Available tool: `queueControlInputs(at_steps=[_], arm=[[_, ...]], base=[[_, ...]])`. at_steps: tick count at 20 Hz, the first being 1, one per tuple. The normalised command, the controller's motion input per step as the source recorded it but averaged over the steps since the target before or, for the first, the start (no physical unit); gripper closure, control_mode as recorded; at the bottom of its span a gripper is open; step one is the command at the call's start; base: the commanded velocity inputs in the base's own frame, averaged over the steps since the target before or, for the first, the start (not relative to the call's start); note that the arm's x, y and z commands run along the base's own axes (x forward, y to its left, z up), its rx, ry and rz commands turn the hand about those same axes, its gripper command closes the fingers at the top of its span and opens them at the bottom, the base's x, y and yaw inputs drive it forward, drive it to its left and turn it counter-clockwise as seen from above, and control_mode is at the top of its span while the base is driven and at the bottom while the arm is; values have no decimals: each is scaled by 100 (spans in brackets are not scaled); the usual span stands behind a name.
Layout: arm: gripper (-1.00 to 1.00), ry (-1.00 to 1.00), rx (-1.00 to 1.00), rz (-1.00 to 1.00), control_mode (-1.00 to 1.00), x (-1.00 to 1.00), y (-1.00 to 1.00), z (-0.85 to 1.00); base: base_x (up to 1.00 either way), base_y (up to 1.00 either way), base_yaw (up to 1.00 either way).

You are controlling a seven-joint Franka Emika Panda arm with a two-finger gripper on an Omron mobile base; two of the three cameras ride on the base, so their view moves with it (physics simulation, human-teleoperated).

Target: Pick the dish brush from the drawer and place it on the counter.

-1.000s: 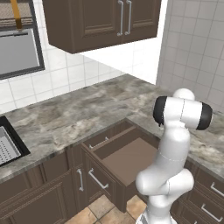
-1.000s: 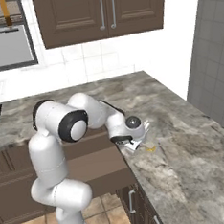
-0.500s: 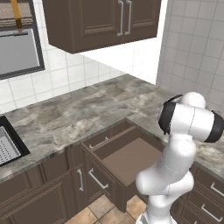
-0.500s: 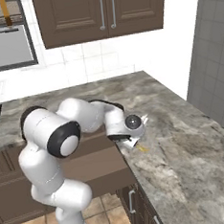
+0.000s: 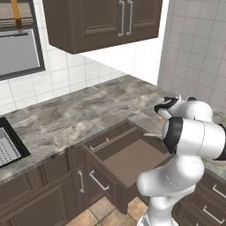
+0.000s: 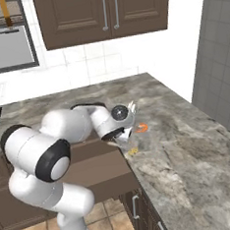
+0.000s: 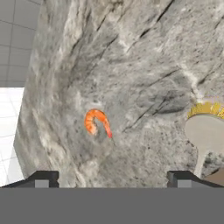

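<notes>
Jaws are wide apart, and nothing sits between them. My gripper (image 7: 110, 180) hangs over the counter (image 7: 144, 57) and looks down at it.

Closest to the jaws is the dish brush (image 7: 204, 132). In the hand view it lies off to the side, just past one fingertip (image 7: 179, 176), not in the gap. Its round head rests on the stone with the yellow bristles on the far side. Its thin handle runs back from the head toward the gripper, along the outside of that fingertip. I think the brush is already put down, with its head close to the counter's edge. I cannot tell if the end of the handle pokes out over the edge.

A bit farther out, in front of the jaws and toward the other fingertip, lies a small curled orange thing (image 7: 97, 122). It is well apart from the brush, and it is not my job.

So my next move, I think, is only to lift straight away. I must not swing toward the brush side, or a fingertip could knock it off the edge.

Below and behind the jaws, the drawer (image 5: 132, 160) stands pulled out. I see only its flat brown floor inside.

Farthest off are the wall cabinets (image 5: 101, 22).
</notes>
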Motion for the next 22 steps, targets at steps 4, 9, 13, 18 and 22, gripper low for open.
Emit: queueControlInputs(at_steps=[4, 9, 13, 18, 22], arm=[[-100, 0, -30, 21, -100, 32, 25, 88], [-100, 0, -23, 22, -100, 21, 16, 100], [-100, -7, -11, 28, -100, -43, 3, 97], [-100, -15, -5, 32, -100, -99, 21, 57], [-100, -3, -19, 31, -100, -100, 46, 7]], base=[[0, 0, 0], [0, 0, 0], [0, 0, 0], [0, 0, 0], [0, 0, 0]])
